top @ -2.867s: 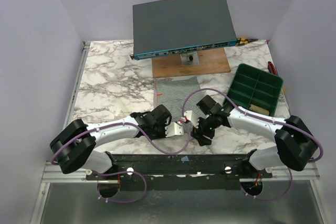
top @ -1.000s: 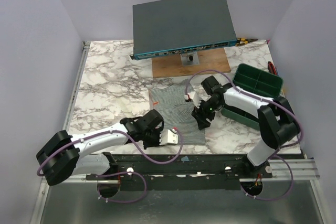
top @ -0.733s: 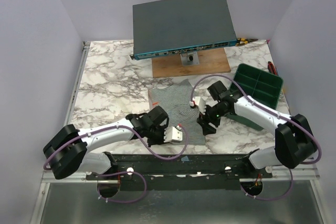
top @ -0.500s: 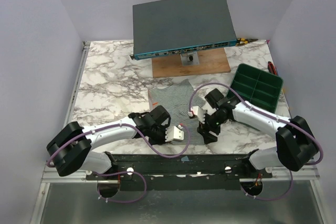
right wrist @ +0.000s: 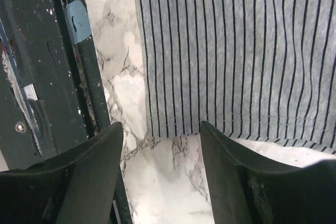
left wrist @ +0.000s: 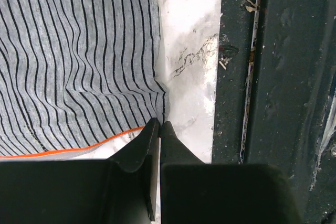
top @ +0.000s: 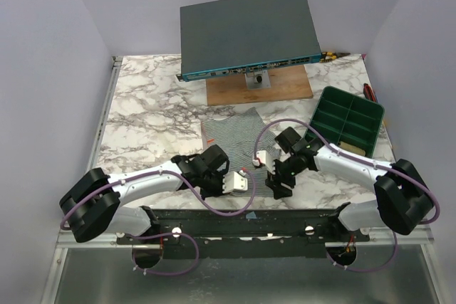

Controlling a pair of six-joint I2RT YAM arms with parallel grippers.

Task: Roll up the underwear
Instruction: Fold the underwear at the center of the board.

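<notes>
Walls (top: 43,48) of pale lavender close in the workspace on three sides. Below them lies the white marble table (top: 142,105), veined with grey, and along its near edge runs the black rail (top: 214,220) that my two arms are bolted to. At the far side a flat dark grey box (top: 249,30) stands tilted on a wooden board (top: 285,89). A green compartment tray (top: 318,113) sits at the far right.

The underwear (top: 231,133), grey with thin dark stripes, is spread flat in the middle of the table, between the board and the rail. Its near edge lies close to the table's near edge.

My left gripper (left wrist: 159,124) is low at the near left corner of the cloth. Its fingertips are pressed together on the hem, and wrinkles run from the pinch into the fabric beside an orange trim line.

My right gripper (right wrist: 163,182) hangs over the same near edge, further right. Its fingers (right wrist: 89,171) stand well apart with nothing between them, straddling bare marble just short of the hem.

A small patch of blue tape (right wrist: 79,22) is stuck on the rail nearby.
</notes>
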